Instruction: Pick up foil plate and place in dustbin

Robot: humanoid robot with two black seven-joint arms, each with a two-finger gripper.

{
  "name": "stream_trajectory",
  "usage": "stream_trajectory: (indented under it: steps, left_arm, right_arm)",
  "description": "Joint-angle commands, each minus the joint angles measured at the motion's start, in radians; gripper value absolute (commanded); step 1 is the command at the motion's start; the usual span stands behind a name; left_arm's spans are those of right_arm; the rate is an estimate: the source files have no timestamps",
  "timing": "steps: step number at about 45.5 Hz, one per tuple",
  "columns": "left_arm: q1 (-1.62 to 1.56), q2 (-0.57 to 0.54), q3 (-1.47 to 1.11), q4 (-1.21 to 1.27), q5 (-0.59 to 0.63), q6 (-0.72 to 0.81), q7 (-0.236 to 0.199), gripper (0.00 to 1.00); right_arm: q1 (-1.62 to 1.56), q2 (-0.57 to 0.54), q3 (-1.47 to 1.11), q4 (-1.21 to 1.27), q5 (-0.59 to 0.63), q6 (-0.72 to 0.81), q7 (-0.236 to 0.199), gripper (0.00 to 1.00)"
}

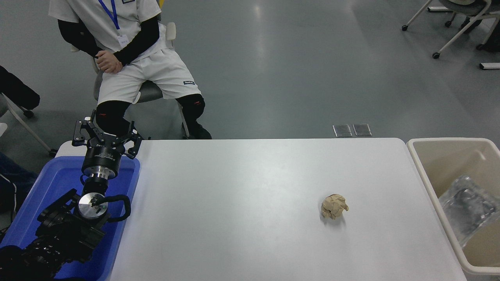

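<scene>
The foil plate (466,208), shiny and crinkled, is still falling into the beige dustbin (420,158) at the table's right end. Nothing holds it. My right arm and its gripper are out of the picture. My left gripper (105,134) is parked at the far left over the blue tub, its fingers spread open and empty.
A crumpled brown paper ball (334,206) sits on the white table (242,203) right of centre. A blue tub (50,187) stands at the left under my left arm. A person sits on a chair (150,91) beyond the table's far left corner.
</scene>
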Motion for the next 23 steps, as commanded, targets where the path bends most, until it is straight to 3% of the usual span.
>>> stream_trajectory:
  steps: [1, 16, 23]
  left_arm:
    - [0.000, 0.000, 0.000, 0.000, 0.000, 0.000, 0.000, 0.99]
    - [0.000, 0.000, 0.000, 0.000, 0.000, 0.000, 0.000, 0.99]
    - [0.000, 0.000, 0.000, 0.000, 0.000, 0.000, 0.000, 0.99]
  right_arm:
    - [0.005, 0.003, 0.001, 0.013, 0.003, -0.013, 0.000, 1.00]
    - [0.051, 0.015, -0.002, 0.126, -0.008, -0.004, 0.002, 1.00]
    - [0.086, -0.070, -0.018, 0.249, -0.013, -0.003, 0.002, 1.00]
